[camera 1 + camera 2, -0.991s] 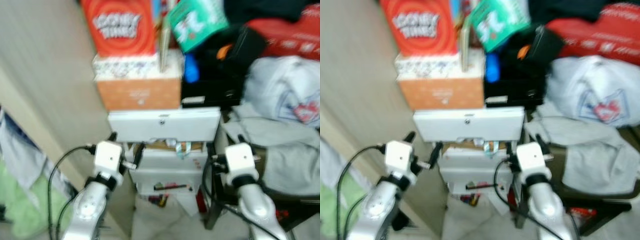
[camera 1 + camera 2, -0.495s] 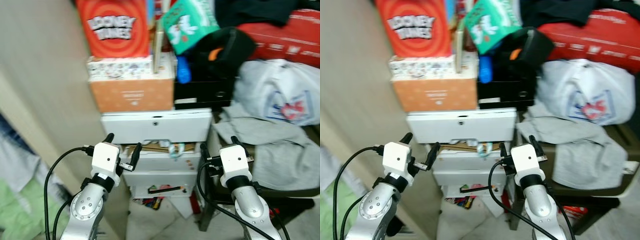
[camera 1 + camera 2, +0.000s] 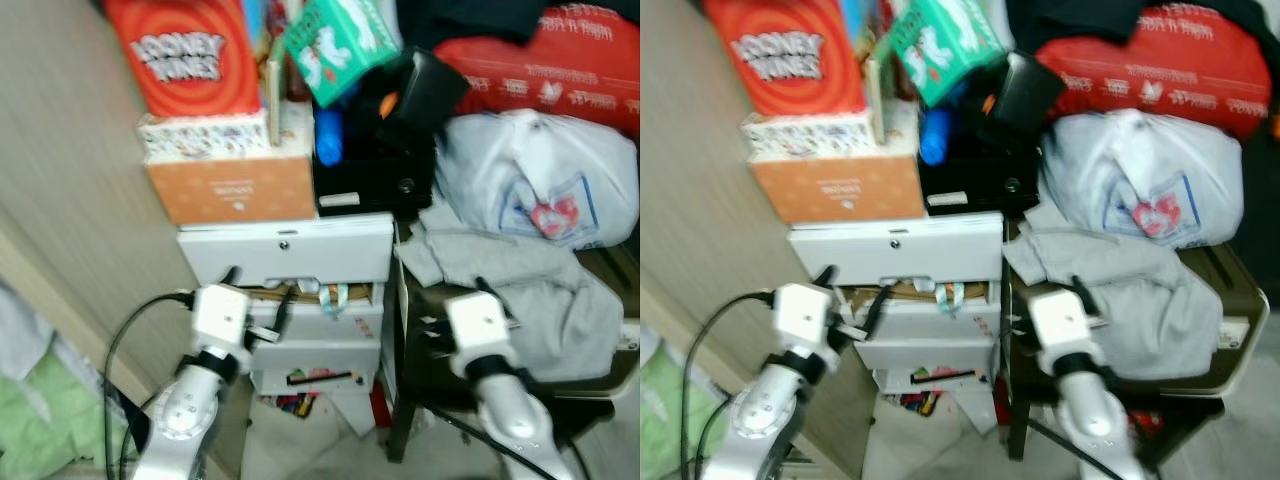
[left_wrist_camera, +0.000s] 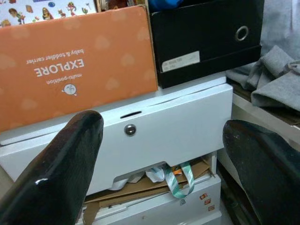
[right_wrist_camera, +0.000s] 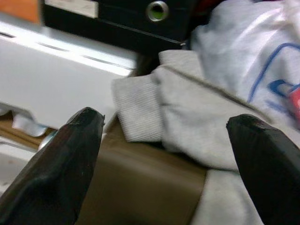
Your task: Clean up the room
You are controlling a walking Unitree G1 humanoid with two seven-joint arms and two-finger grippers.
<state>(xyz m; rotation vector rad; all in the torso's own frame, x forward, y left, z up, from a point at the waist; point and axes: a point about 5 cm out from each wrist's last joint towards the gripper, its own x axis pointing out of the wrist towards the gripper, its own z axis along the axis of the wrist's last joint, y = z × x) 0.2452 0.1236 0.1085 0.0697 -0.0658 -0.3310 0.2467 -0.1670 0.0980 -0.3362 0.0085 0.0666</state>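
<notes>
Grey sweatshirt-type fabric garment (image 3: 530, 290) looks like the thing to tidy: heaped on the dark brown chair-like seat (image 3: 1225, 280), one cuff hanging over the seat's edge nearest the drawers. Right gripper (image 5: 164, 154) hovers just short of that cuff, fingers spread wide, nothing between them.

White plastic shopping bag with blue-red print (image 3: 530, 185) sits on the back of the same seat, touching the garment; red padded bag (image 3: 570, 60) lies above it.

Beside the seat: white plastic drawer unit (image 3: 290, 250), top drawer closed, the one below stuffed with cardboard and a green-striped ribbon (image 4: 178, 178) spilling over its front edge. On the unit's top: orange cardboard box with "EXPLORE" print (image 4: 75, 61) at the wall side, black file box with metal ring pull (image 4: 206, 37) at the seat side, more boxes stacked above. Left gripper (image 4: 159, 140) faces the top drawer front, fingers also wide apart, holding nothing.

Risks, my guess:
- pulling the garment could drag the shopping bag off the seat, since they overlap
- a cuff-only pinch may slip
- left arm is near the drawer stack; a bump could topple the boxes.
</notes>
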